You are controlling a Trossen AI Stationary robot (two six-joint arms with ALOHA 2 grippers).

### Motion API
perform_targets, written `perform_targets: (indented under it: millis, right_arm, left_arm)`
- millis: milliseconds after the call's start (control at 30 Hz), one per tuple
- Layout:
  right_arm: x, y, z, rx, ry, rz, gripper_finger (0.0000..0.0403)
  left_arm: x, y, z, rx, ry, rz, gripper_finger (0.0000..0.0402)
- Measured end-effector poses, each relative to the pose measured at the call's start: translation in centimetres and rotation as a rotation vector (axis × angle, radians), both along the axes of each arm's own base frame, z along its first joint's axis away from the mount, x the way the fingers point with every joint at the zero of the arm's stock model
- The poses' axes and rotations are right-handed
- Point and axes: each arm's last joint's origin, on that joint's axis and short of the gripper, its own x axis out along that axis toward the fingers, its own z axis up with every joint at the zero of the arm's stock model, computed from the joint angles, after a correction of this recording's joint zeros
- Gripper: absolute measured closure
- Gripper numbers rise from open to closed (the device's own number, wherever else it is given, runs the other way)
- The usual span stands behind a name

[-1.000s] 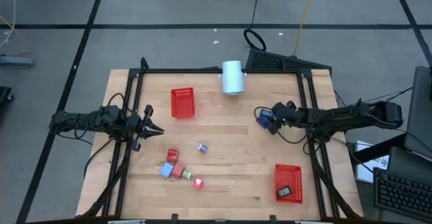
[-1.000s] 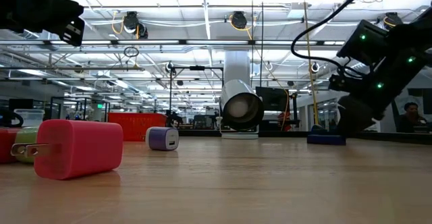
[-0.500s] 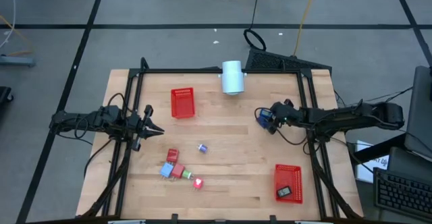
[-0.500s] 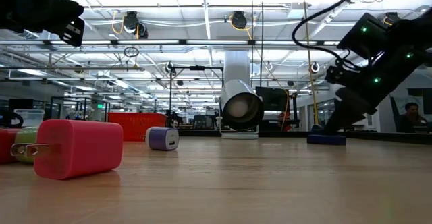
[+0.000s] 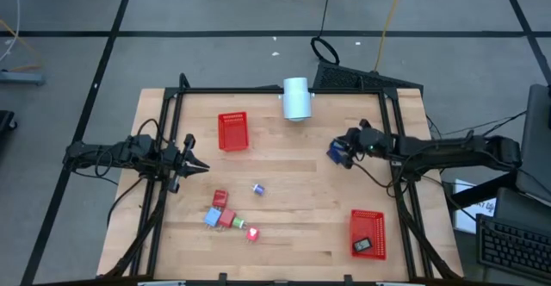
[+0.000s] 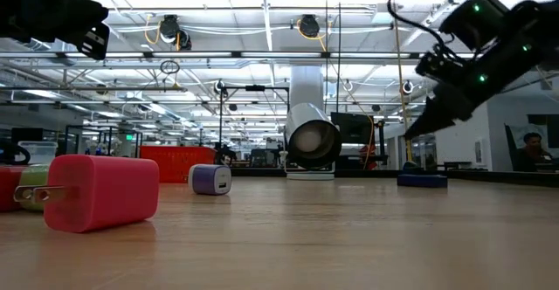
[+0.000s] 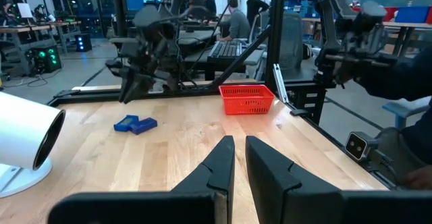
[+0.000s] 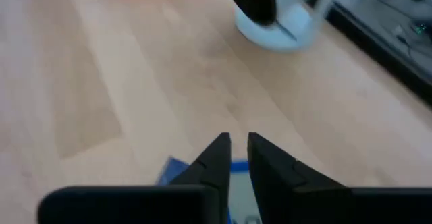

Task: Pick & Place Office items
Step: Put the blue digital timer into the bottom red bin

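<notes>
From the high view, the task is judged barely begun: one black item point(image 5: 362, 245) is seen lying in the red mesh basket point(image 5: 368, 220) near the right front of the tabletop point(image 5: 293, 251), while the other red mesh basket point(image 5: 232, 131) toward the back left holds nothing that can be made out. A cluster of small blocky pieces point(image 5: 225, 216), red and light blue, is left loose at the left front, with a tiny bluish-white piece point(image 5: 257, 189) just beyond it, and a dark blue item point(image 5: 337, 152) is seen at the right claw point(image 5: 347, 154). The left claw point(image 5: 196, 166) is parked over the tabletop's left side, its fingers clenched on nothing. In the low view, a smooth, rounded red block point(image 6: 103, 191) with metal prongs is shown close by, and the dark blue item point(image 6: 422, 181) is seen flat on the pale, grained wood, with the right claw lifted above it. From the left wrist view, two flat blue pieces point(image 7: 135, 124) are shown lying on the wood beneath the right claw, near a glossy white cylinder point(image 7: 27, 138). In the right wrist view, the dark tapered fingers point(image 8: 210, 158) are drawn almost together with nothing between them, the blue item lying below.
</notes>
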Motion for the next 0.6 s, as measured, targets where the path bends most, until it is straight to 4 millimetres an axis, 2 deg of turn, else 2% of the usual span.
perform_targets:
  millis: [167, 267, 400, 600]
  right_arm:
    - [1.7, -0.4, 3.6, -0.040, 0.059, 0.035, 0.0388]
    - [2.6, -0.6, 5.2, -0.041, 0.125, 0.050, 0.0374]
    - [3.4, -0.8, 5.8, -0.041, 0.181, 0.061, 0.0308]
    - [3.0, -1.4, 3.7, 0.017, 0.336, 0.023, 0.0177]
  left_arm:
    - [0.0, 0.0, 0.0, 0.000, 0.000, 0.000, 0.0360]
    - [0.0, 0.0, 0.0, 0.000, 0.000, 0.000, 0.0360]
    - [0.0, 0.0, 0.0, 0.000, 0.000, 0.000, 0.0360]
    - [0.0, 0.0, 0.0, 0.000, 0.000, 0.000, 0.0360]
